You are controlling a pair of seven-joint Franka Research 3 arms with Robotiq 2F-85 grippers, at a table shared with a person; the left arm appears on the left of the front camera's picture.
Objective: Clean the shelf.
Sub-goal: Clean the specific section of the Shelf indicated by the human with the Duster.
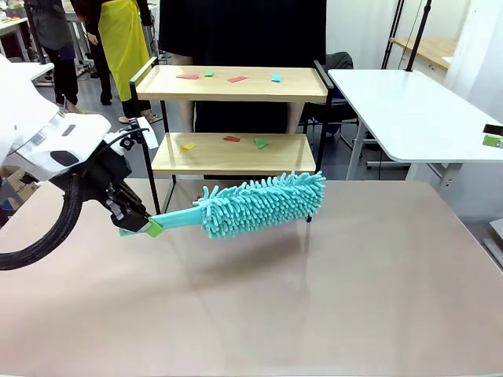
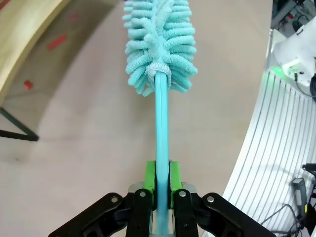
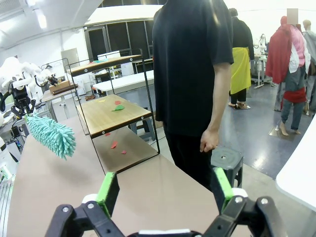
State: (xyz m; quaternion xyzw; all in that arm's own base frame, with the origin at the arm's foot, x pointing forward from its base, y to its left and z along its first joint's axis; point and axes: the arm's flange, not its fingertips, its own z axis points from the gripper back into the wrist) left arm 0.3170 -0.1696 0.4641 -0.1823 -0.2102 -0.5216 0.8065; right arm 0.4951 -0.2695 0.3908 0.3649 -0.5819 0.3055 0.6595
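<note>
The shelf [image 1: 236,85] stands at the table's far edge, two light wooden boards in a black frame, with red, green, blue and yellow paper scraps [image 1: 236,78] on both tiers. My left gripper [image 1: 145,224] is shut on the handle of a teal fluffy duster [image 1: 263,203], held nearly level above the table in front of the lower board. In the left wrist view the green pads [image 2: 149,175] clamp the duster [image 2: 160,44] handle, and the shelf [image 2: 22,34] lies at the upper left. My right gripper [image 3: 165,190] stands open and empty, looking at the shelf [image 3: 116,114] from its side.
A person in black [image 1: 244,31] stands right behind the shelf, hand [image 3: 208,142] hanging down. A white table [image 1: 416,118] sits at the right. A black stool [image 3: 227,160] stands by the person. The tan tabletop [image 1: 314,298] spreads out in front.
</note>
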